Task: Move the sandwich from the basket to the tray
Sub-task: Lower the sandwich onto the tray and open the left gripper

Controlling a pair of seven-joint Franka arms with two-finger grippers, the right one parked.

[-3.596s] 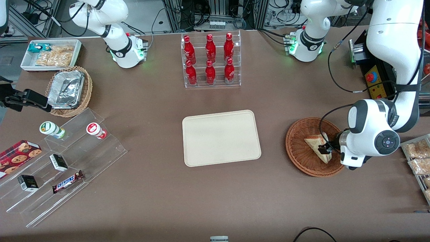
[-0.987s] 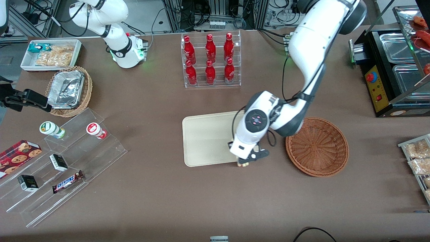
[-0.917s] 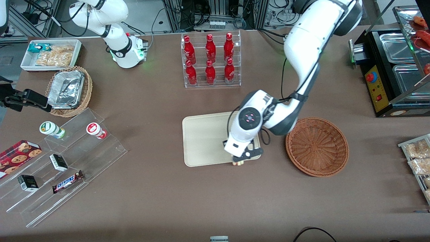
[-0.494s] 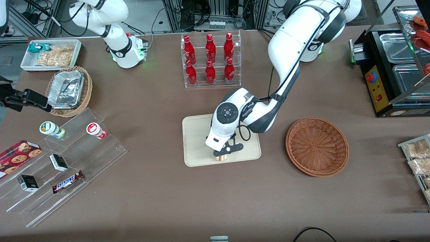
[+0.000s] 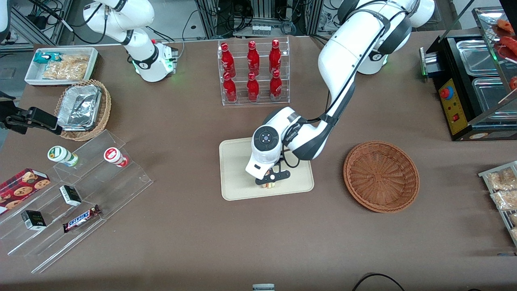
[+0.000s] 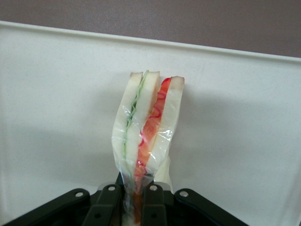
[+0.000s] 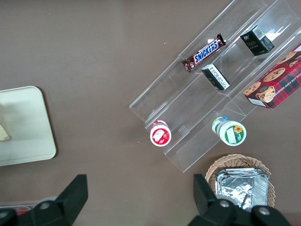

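- Carrying the small triangular wedge of pale bread with red, orange and green filling, the sandwich (image 6: 146,127), our left arm's two-finger gripper (image 5: 270,181) hung over the flat cream-beige rectangular tray (image 5: 236,169), over the part of it nearer the front camera.
- We saw the black fingers (image 6: 107,205) clamped on the wrapped lower end of the sandwich, its cut edge pointing away from the wrist.
- Earlier we had the gripper at the tray's edge nearest the round reddish-brown woven wicker basket (image 5: 381,176); by this moment we had brought it inward, well within the rim.
- The basket lay bare, apart from the tray toward the working arm's end of the table, so we judged the pick and the carry finished.
- We could not tell whether the sandwich touched the tray yet.
- What remained, by our reckoning, was to lower, release and lift away.
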